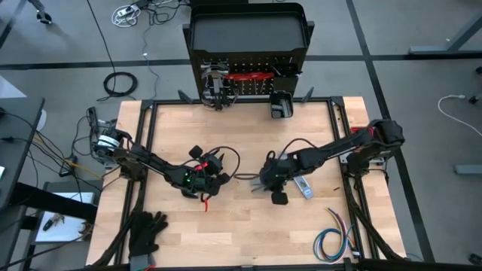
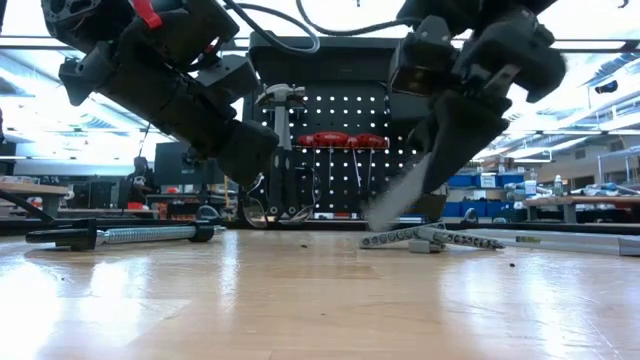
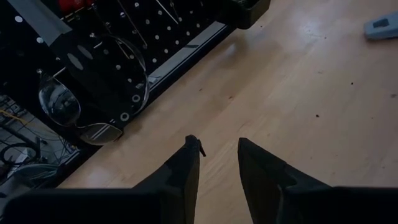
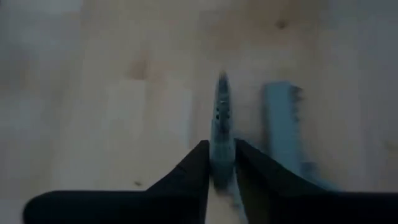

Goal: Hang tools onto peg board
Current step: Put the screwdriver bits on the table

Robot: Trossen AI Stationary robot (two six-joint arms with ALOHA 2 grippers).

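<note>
Start from the peg board (image 1: 248, 71), upright at the table's far edge: red-handled tools (image 2: 340, 141) and a hammer (image 2: 283, 95) already hang on it, and a small black bin (image 1: 281, 105) sits at its foot. On the wooden table (image 1: 241, 233) a grey toothed piece (image 1: 303, 187) lies near your right arm, and a dark-handled bar tool (image 2: 120, 235) lies flat in the low view.

Your right gripper (image 4: 222, 163) is raised over mid-table, its fingers nearly together on a thin grey metal strip (image 4: 222, 121) hanging between them, the toothed piece just beside it. The hold looks slight, so I'd close the pinch squarely on the strip before you lift it higher, then raise it straight up, clear of its neighbour.

Your left gripper (image 3: 217, 165) hangs over bare wood, fingers partly apart and holding nothing, facing the board; keep it out of the right arm's way
</note>
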